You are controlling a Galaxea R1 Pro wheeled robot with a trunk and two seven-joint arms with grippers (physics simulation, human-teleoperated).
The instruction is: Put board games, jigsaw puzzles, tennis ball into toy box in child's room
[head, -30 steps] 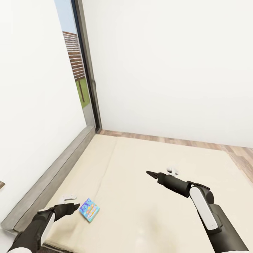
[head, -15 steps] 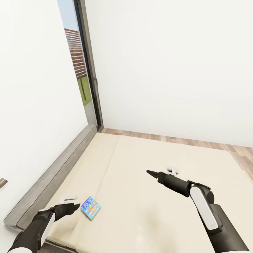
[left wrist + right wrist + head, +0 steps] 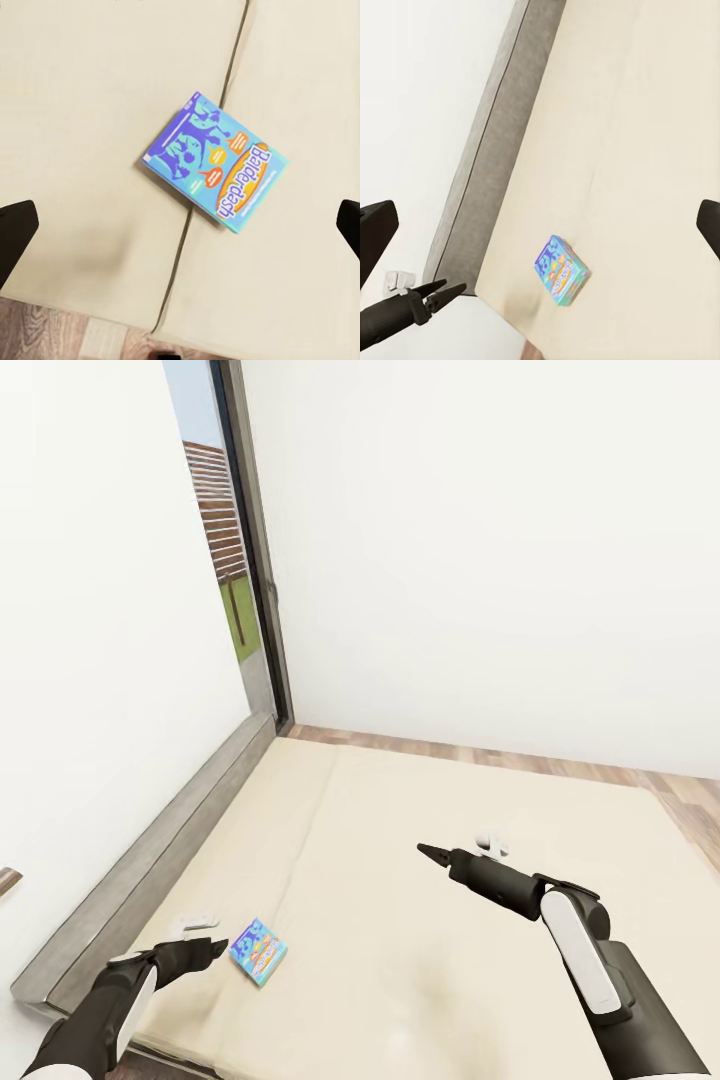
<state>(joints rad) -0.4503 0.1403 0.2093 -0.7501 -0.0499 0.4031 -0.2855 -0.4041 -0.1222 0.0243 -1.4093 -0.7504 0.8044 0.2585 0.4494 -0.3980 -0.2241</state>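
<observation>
A small blue board game (image 3: 258, 952) is seen lying flat on the bed (image 3: 420, 830), across the seam between the two mattress parts, near the headboard (image 3: 150, 860); the left gripper (image 3: 205, 949) is held just beside it, spread open and empty; the right gripper (image 3: 432, 854) is held well apart, and it cannot be told whether it is spread; the pick-up step is judged to be in hand; next, the left gripper should be lowered over the game's edges.

A small blue board game (image 3: 559, 280) lay flat on the beige bed (image 3: 645, 150) near its grey headboard (image 3: 491, 150), with the left gripper (image 3: 448, 290) poised nearby and dark fingertips (image 3: 375, 229) framing the edges.
</observation>
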